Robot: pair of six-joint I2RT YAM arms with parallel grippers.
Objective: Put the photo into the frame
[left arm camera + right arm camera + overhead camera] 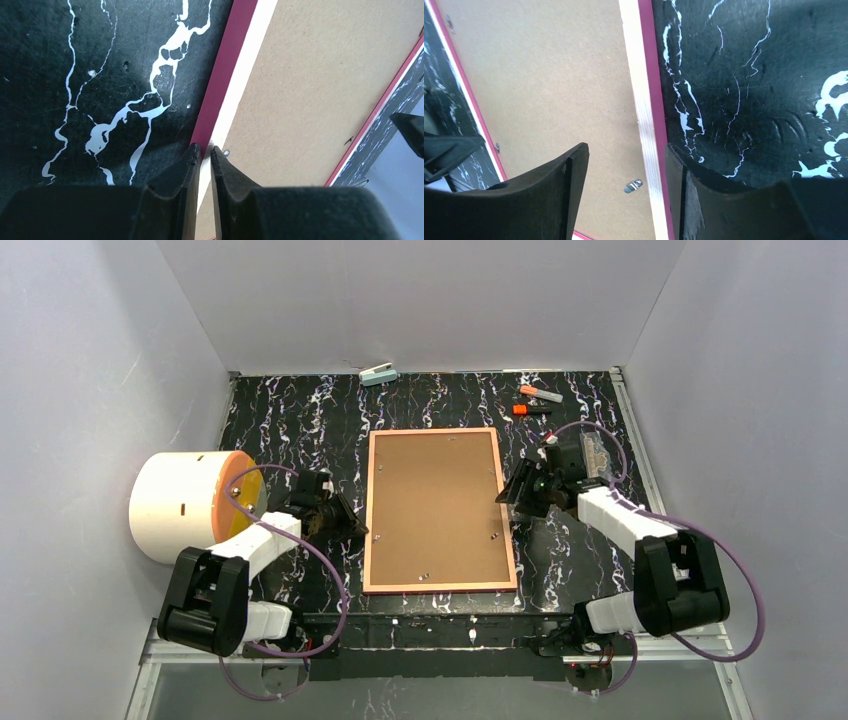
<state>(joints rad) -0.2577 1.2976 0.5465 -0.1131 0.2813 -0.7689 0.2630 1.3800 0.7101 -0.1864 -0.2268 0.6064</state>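
- Top view: the frame (435, 430) lies back-up in the centre of the picture on the black marbled table (300, 420), with a brown backing board (435, 505) filling it. The left gripper (340, 520) is at its left rim and the right gripper (512, 495) at its right rim.
- Left wrist view: at lower centre, the left gripper's fingers (187, 165) stand almost together astride the frame's pale rim. I cannot tell whether they pinch it.
- Right wrist view: along the bottom, the right gripper is released, its jaws wide on either side of the rim. A small metal tab (633, 186) lies between them.

Robot lab test cell. Plain pale grey panel walls (420, 300) box in a black, white-veined marble-pattern table (300, 410) on three sides. Aluminium rail (640, 440) along its right edge. White-and-black left arm (250, 550) and right arm (625, 520) bolted at near edge, purple cables (335, 580) looping.
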